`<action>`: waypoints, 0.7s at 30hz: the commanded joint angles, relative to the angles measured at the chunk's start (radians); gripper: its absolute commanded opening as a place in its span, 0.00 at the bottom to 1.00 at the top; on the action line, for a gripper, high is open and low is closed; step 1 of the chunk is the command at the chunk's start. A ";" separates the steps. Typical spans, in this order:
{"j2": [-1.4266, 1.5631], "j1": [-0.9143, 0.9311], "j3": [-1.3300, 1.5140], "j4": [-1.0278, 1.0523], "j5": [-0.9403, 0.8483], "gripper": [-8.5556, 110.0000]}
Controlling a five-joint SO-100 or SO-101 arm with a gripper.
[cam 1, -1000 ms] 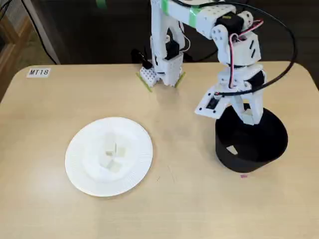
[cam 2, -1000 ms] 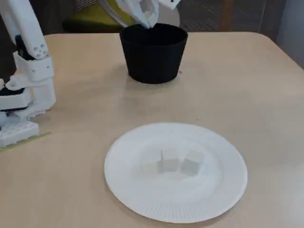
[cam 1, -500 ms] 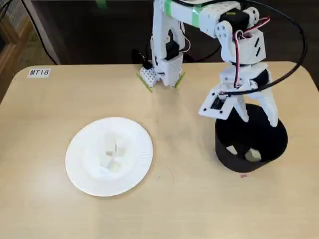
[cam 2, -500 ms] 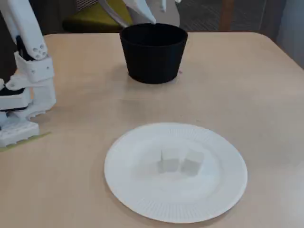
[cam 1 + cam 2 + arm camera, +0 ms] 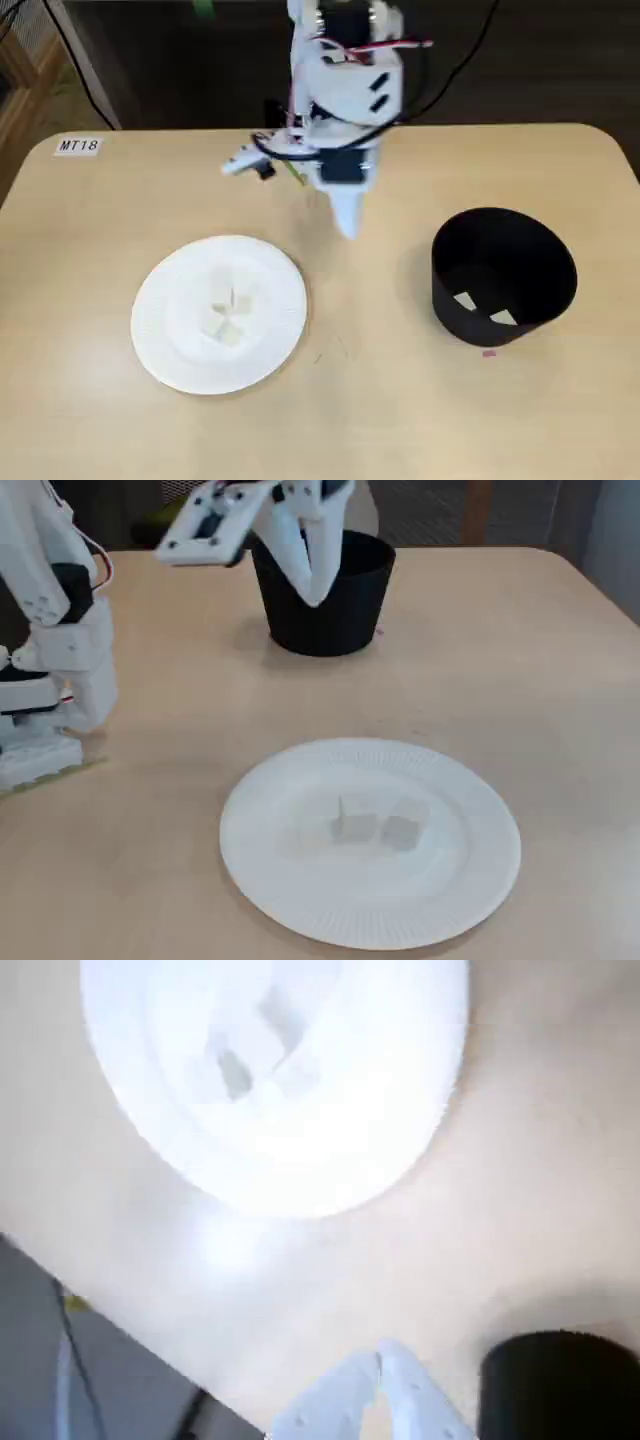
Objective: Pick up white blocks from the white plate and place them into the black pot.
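The gripper [image 5: 346,228] is hanging in the air between the black pot [image 5: 505,302] and the white plate [image 5: 218,313], pointing down at bare table. In a fixed view its two white fingers [image 5: 312,565] are meeting at the tips, and the wrist view shows the same pinched point [image 5: 382,1352], so the pincer is looking closed with nothing between the fingers.

The white blocks [image 5: 228,318] still to be moved are sitting in a small cluster near the middle of the plate, which is lying at the left of the table in a fixed view. From the lower fixed view I am counting at least two cubes [image 5: 375,825] standing side by side and touching (a fainter shape to their left may be a third, but white on white is washing it out).

Inside the pot, at the right in that same higher fixed view, two pale blocks [image 5: 484,308] are lying on the bottom, a little apart.

My guess is that these cubes are light and stiff, probably foam or wood, so they are unlikely to crush but may skid on the smooth paper. Because they are huddled together, the fingers should probably straddle one cube across two opposite flat faces, coming straight down on an outer cube to avoid nudging its neighbour.
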 commanded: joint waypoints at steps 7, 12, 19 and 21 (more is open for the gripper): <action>0.118 0.236 0.190 0.031 0.511 0.05; 0.152 0.316 0.305 0.031 0.683 0.05; 0.127 0.387 0.382 0.023 0.785 0.05; 0.109 0.388 0.382 0.009 0.776 0.05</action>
